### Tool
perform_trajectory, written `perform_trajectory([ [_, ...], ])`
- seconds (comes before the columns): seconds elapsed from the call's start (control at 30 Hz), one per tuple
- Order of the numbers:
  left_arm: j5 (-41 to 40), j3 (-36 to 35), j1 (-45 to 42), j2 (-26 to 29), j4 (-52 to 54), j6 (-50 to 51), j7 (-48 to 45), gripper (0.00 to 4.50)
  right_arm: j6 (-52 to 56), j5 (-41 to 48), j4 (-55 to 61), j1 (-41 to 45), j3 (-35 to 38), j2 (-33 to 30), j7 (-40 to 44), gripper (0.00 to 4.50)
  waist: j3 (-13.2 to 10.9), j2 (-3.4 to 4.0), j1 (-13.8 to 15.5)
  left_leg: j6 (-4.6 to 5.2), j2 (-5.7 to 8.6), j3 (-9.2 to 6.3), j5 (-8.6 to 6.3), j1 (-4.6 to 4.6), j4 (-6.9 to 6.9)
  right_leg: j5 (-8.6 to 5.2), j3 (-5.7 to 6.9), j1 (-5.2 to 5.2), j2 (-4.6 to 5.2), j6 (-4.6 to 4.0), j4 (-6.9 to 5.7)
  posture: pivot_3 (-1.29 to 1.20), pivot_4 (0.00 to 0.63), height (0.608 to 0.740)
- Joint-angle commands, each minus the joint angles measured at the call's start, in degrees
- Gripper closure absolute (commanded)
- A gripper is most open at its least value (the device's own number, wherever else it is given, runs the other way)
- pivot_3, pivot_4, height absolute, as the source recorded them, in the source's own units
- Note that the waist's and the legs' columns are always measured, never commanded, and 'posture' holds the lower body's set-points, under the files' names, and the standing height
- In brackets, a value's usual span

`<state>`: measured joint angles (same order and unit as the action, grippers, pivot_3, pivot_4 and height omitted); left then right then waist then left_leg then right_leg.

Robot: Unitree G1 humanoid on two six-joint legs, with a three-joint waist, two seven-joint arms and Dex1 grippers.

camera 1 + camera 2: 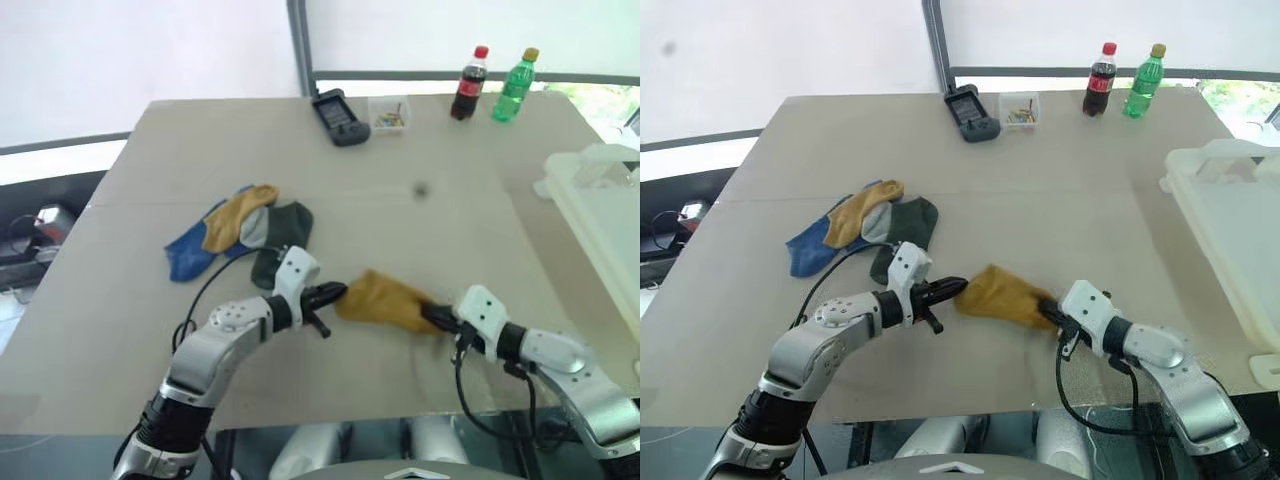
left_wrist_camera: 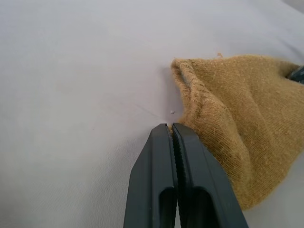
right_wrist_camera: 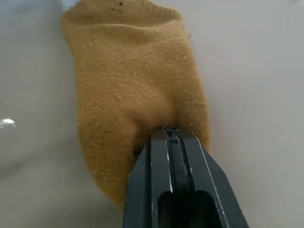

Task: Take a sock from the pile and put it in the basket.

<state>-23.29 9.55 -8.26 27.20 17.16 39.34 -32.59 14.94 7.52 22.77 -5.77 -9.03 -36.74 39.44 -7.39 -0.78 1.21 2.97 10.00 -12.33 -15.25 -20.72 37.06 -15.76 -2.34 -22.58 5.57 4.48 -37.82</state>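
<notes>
A: Nearest first. Near the table's (image 1: 120,330) front edge, a mustard sock (image 1: 385,300) lies flat, apart from the pile, with a gripper at each end.

B: Right gripper (image 1: 432,317)?

A: Jaws pressed together on the sock's end toward the right edge. In the right wrist view the fabric bunches right at the fingertips, so I'd call it a pinch on the sock.

B: And the left gripper (image 1: 335,292)?

A: Jaws fully together too, but in its wrist view the tips meet just beside the sock's ribbed cuff, on bare table. No cloth between them that I can see. Touching the edge at most.

B: So which step?

A: Grasp stage. Sock already singled out, not yet lifted. Judgement only.

B: Pile?

A: Farther back, toward the left edge: the pile (image 1: 240,232), with blue, mustard, grey and dark green socks overlapping.

B: Basket?

A: The basket (image 1: 600,200) sits at the right edge, well apart from the sock, off-white with a raised rim.

B: Next move needs?

A: Lift with the right grip, carry rightward over the rim, then let go. The left should either re-grip the cuff or get clear. Risk: a thin pinch slipping.

B: Far edge?

A: Black handheld device (image 1: 340,117), small clear box (image 1: 389,115), cola bottle (image 1: 469,84), green bottle (image 1: 514,86). Irrelevant.
</notes>
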Motion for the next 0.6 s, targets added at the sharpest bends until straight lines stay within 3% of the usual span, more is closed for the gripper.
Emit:
perform_trajectory([
  [0.03, 0.5, -0.1, 2.5, 0.9, 0.1, 1.5, -0.3, 4.43, -1.1, 0.4, -0.4, -0.7, 1.6, 0.2, 0.2, 4.50, 0.0, 0.01, 0.0, 0.00, -0.02, 0.02, 0.00, 0.01, 0.00, 0.00, -0.01, 0.00, -0.02, 0.00, 0.00, 0.00, 0.150, 0.740],
  [0.13, -4.4, -3.4, 3.0, -0.3, 2.6, 2.6, -1.8, 4.43, 1.4, 6.0, 3.0, -0.3, 3.8, 0.8, 2.1, 4.50, 0.0, 0.01, -0.2, 0.03, -0.06, 0.07, -0.03, -0.01, 0.00, 0.00, -0.07, -0.01, -0.06, 0.00, 0.00, 0.00, 0.150, 0.740],
  [0.17, -6.4, -4.7, 3.1, -0.6, 3.4, 3.4, -2.4, 4.17, 2.6, 8.1, 4.2, 0.0, 4.5, 0.9, 2.7, 4.24, 0.0, 0.01, -0.2, 0.04, -0.07, 0.09, -0.05, -0.03, 0.00, 0.00, -0.09, -0.02, -0.07, 0.00, 0.00, 0.00, 0.150, 0.740],
  [0.23, -9.2, -6.5, 3.4, -0.4, 4.7, 4.9, -3.4, 3.57, 3.6, 10.1, 6.4, 0.5, 5.2, 0.4, 3.7, 3.62, 0.0, 0.01, -0.2, 0.05, -0.07, 0.09, -0.06, -0.07, 0.01, 0.00, -0.09, -0.06, -0.08, 0.00, 0.01, 0.00, 0.150, 0.740],
  [0.37, -12.6, -9.4, 4.7, 0.5, 6.8, 5.8, -4.7, 1.75, 5.9, 12.4, 11.1, 3.2, 6.3, 0.3, 2.9, 1.73, -0.1, 0.02, -0.3, 0.04, -0.11, 0.10, -0.10, -0.09, 0.01, 0.00, -0.09, -0.07, -0.12, 0.00, 0.04, 0.00, 0.150, 0.740],
  [0.43, -14.0, -11.0, 5.5, 1.5, 7.4, 6.4, -5.5, 0.75, 7.4, 13.1, 13.3, 5.5, 5.3, -0.3, 3.5, 1.67, -0.1, 0.02, -0.3, 0.03, -0.13, 0.13, -0.11, -0.08, 0.01, 0.00, -0.11, -0.07, -0.13, 0.00, 0.04, 0.00, 0.150, 0.740],
  [0.6, -15.5, -12.8, 7.3, 5.1, 7.9, 7.3, -7.6, 0.75, 8.9, 7.0, 14.0, 12.8, -1.3, -0.3, 2.0, 1.67, -0.1, 0.04, -0.1, 0.00, -0.22, 0.15, -0.17, -0.09, 0.00, 0.00, -0.11, -0.12, -0.23, -0.01, 0.09, 0.00, 0.150, 0.740],
])
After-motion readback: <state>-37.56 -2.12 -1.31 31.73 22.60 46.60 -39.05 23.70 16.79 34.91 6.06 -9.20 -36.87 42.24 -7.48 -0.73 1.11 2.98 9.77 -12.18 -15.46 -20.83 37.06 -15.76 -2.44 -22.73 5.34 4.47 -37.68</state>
